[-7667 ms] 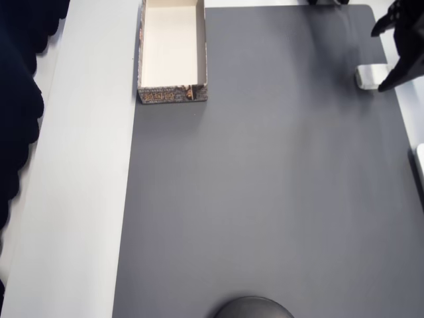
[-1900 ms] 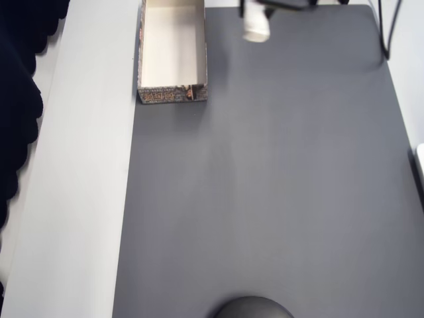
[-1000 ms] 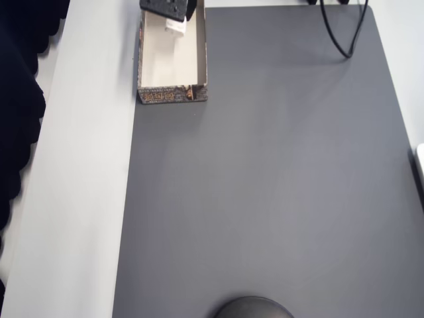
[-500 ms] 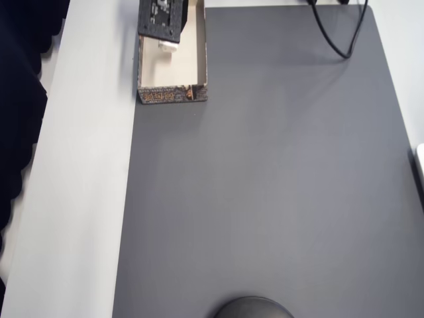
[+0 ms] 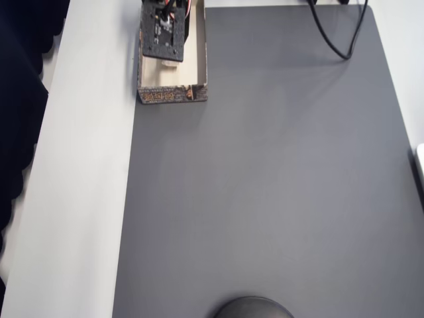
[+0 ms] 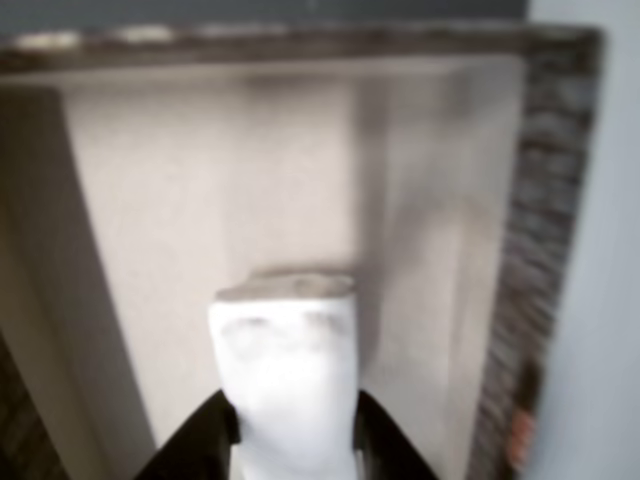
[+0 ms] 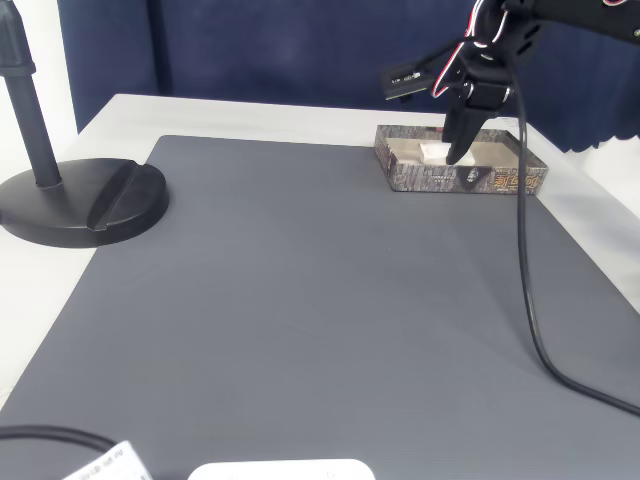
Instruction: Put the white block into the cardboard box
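Note:
The cardboard box (image 5: 172, 95) stands at the top left of the grey mat in the overhead view, its cream inside open upward. My gripper (image 7: 457, 150) reaches down into it from above, shut on the white block (image 7: 434, 152). In the wrist view the white block (image 6: 285, 360) sits upright between my two black fingers (image 6: 205, 440), just above the floor of the cardboard box (image 6: 545, 250). From overhead the arm's wrist board (image 5: 162, 30) covers most of the gripper, and an end of the white block (image 5: 169, 63) pokes out below it, inside the box walls.
A black stand base (image 7: 80, 200) sits at the mat's left in the fixed view. A black cable (image 7: 530, 300) hangs from the arm across the mat's right side. A flat white thing (image 7: 280, 470) lies at the near edge.
The gripper carried the white block from the mat's right edge across to the box, then moved along inside it toward the printed end wall, going lower.

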